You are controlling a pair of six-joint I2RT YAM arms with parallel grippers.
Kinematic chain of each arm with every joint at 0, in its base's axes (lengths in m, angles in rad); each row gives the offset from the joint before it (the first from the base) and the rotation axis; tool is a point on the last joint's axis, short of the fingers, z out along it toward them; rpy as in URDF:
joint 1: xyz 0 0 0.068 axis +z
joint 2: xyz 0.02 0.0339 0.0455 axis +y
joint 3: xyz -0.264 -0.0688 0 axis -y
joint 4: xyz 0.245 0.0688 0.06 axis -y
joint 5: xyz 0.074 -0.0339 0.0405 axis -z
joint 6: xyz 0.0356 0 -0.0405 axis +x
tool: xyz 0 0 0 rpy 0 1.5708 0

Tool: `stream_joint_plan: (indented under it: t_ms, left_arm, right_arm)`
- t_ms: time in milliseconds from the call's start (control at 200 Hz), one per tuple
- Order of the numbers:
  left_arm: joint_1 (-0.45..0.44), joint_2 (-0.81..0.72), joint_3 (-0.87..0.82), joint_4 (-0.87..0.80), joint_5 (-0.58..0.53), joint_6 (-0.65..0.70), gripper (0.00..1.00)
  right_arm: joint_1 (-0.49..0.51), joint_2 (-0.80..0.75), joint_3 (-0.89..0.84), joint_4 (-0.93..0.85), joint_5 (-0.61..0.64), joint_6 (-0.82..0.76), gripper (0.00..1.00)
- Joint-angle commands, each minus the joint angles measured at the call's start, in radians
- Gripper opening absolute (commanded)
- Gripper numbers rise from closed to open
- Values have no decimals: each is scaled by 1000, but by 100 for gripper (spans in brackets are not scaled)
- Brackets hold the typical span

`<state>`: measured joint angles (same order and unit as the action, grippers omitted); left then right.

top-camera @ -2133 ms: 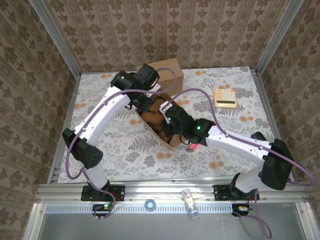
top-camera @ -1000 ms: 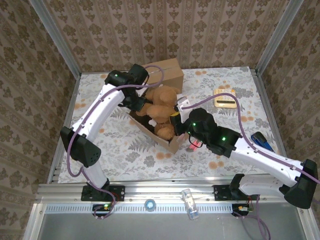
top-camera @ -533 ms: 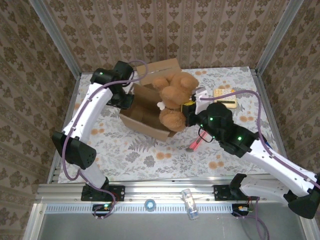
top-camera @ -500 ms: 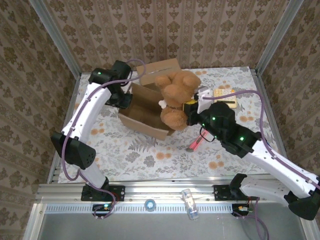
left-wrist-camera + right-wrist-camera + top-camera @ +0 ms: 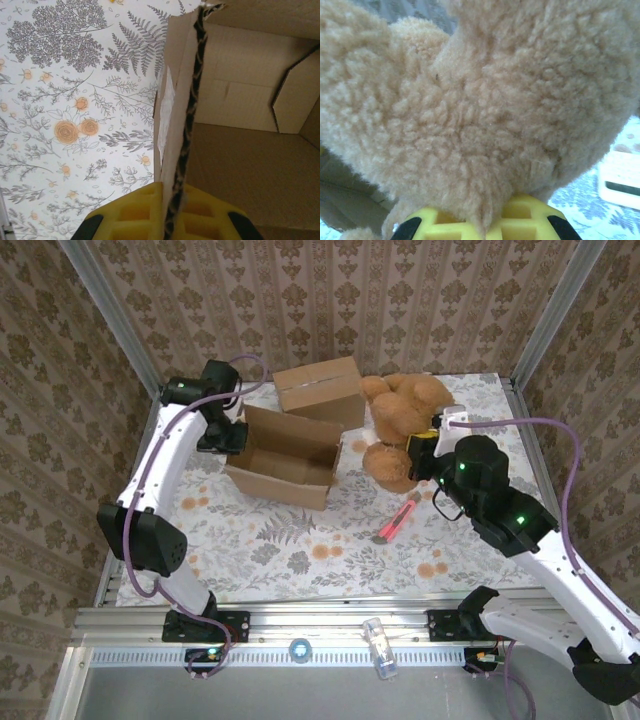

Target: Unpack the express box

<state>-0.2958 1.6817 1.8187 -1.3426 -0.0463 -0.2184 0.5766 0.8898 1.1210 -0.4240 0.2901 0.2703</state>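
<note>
The express box lies open on the left half of the table, its inside bare brown card. My left gripper is shut on the box's left wall, whose edge runs between the yellow fingers. A tan teddy bear hangs outside the box to its right, over the floral table. My right gripper is shut on the bear, and its fur bunches between the yellow fingers.
A closed cardboard carton stands behind the open box. A red utility knife lies on the table in front of the bear. A cream calculator lies beyond the bear. Metal rails edge the table.
My right gripper has carried the teddy bear up out of the box and off to the right. My left gripper has dragged the box leftward by its wall.
</note>
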Motion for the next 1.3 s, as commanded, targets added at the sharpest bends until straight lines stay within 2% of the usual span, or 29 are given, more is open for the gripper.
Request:
stream_joint_plan:
  t_ms: [0,135,230,355,460,580,935,1295]
  left_arm:
    - [23,-8,-10,51,61,-41,0]
    - [-2,9,9,64,113,-49,0]
    - [-37,22,45,53,118,-49,0]
    - [-41,22,59,46,108,-55,0]
    - [-43,0,52,52,116,-66,0]
    - [-47,-31,47,67,133,-76,0]
    - [-51,-58,30,96,163,-79,0]
    - [-55,-85,10,106,176,-82,0]
  right_arm:
    - [-63,-17,52,-73,6,35,0]
    - [-166,-15,55,-128,-48,54,0]
    - [-257,-3,64,-185,-72,71,0]
    - [-397,32,73,-262,-132,98,0]
    - [-500,99,86,-368,-133,91,0]
    - [-573,161,43,-434,-126,71,0]
    - [-603,343,-133,-388,-88,53,0]
    - [-602,571,-174,-344,-56,20,0]
